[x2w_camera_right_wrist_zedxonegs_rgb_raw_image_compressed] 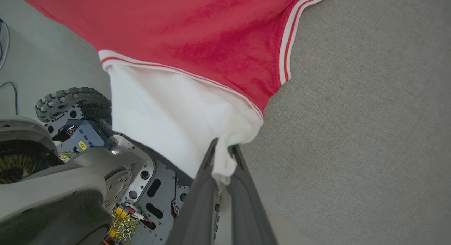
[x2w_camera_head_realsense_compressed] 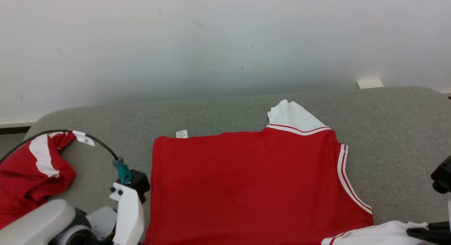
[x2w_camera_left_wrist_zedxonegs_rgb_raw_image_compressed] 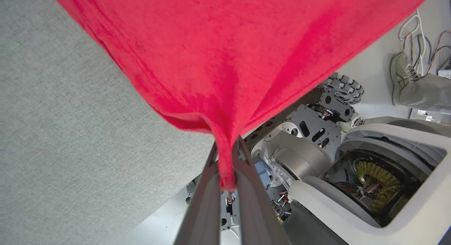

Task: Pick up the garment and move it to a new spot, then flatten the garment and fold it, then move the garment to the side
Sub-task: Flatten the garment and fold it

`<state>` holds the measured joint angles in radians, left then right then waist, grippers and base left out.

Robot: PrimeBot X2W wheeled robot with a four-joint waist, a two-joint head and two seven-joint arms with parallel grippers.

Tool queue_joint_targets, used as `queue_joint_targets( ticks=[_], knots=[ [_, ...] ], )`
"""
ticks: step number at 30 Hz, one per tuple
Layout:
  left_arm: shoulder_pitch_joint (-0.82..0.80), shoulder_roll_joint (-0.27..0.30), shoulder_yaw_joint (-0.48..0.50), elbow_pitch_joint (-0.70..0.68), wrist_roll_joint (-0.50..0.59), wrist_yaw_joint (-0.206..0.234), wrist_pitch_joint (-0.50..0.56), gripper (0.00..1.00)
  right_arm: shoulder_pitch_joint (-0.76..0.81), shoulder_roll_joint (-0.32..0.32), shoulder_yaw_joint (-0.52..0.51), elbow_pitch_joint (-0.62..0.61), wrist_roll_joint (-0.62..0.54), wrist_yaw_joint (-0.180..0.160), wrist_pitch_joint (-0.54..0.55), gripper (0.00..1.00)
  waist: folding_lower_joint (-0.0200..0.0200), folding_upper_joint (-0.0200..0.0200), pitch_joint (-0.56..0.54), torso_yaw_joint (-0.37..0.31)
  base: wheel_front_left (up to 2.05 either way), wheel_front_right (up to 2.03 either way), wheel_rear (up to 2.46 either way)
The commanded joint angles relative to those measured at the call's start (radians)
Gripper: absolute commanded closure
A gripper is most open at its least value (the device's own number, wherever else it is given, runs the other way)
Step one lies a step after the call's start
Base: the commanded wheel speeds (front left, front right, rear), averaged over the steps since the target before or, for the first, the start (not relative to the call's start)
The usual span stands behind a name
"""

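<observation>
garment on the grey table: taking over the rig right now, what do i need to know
Left gripper: shut on a red corner of the garment.
Right gripper: shut on its near white sleeve.
Garment: spread mostly flat on the grey table, its near edge hanging past the table's edge toward the robot; the far white sleeve is bunched up. Another red garment lies crumpled at the left.
Done: apparently picked up and laid out.
Left: smooth it, fold it, move it aside.
</observation>
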<state>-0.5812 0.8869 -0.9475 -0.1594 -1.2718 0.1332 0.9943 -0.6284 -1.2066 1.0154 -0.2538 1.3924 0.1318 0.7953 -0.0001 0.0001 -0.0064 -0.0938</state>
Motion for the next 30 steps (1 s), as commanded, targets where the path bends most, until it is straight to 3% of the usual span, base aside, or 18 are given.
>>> queue_joint_targets(
  ticks=[1,15,16,19,21,22,23,24,30],
  knots=[
    [-0.022,-0.007,0.007,0.013,-0.008,0.003,0.013,1.0,-0.015,0.015,-0.013,0.018,0.007,-0.002,0.016,1.0,0.0001,-0.0001,0.019,0.002,0.0,0.0,0.0],
    [-0.249,-0.197,0.028,0.319,-0.004,-0.027,0.081,1.0,-0.216,0.355,-0.126,0.42,-0.098,-0.002,0.225,1.0,0.0001,-0.0001,0.177,0.006,0.0,0.0,0.0],
    [-0.259,-0.208,0.03,0.341,-0.002,-0.03,0.077,1.0,-0.224,0.38,-0.131,0.449,-0.11,-0.002,0.23,0.96,0.0001,-0.0001,0.183,0.005,0.0,0.0,0.0],
    [-0.283,-0.24,0.028,0.408,0.007,-0.04,0.069,1.0,-0.248,0.452,-0.148,0.532,-0.144,-0.002,0.232,0.69,0.0001,-0.0001,0.196,0.006,0.0,0.0,0.0],
    [-0.296,-0.257,0.03,0.45,0.011,-0.046,0.058,1.0,-0.258,0.49,-0.154,0.581,-0.172,-0.002,0.234,0.62,0.0001,-0.0001,0.201,0.006,0.0,0.0,0.0],
    [-0.301,-0.266,0.033,0.47,0.014,-0.052,0.05,0.58,-0.263,0.508,-0.157,0.603,-0.186,-0.002,0.232,0.57,0.0001,-0.0001,0.203,0.006,0.0,0.0,0.0],
    [-0.303,-0.275,0.034,0.489,0.013,-0.056,0.046,0.0,-0.268,0.524,-0.16,0.625,-0.198,-0.002,0.226,0.5,0.0001,-0.0001,0.203,0.006,0.0,0.0,0.0],
    [-0.305,-0.282,0.035,0.507,0.011,-0.06,0.042,0.0,-0.273,0.54,-0.168,0.642,-0.209,-0.002,0.212,0.0,0.0001,-0.0001,0.203,0.006,0.0,0.0,0.0],
    [-0.304,-0.306,0.035,0.575,0.04,-0.097,-0.023,0.0,-0.251,0.618,-0.207,0.71,-0.273,-0.002,0.056,0.0,0.0001,-0.0001,0.165,0.008,0.0,0.0,0.0]
  ],
)
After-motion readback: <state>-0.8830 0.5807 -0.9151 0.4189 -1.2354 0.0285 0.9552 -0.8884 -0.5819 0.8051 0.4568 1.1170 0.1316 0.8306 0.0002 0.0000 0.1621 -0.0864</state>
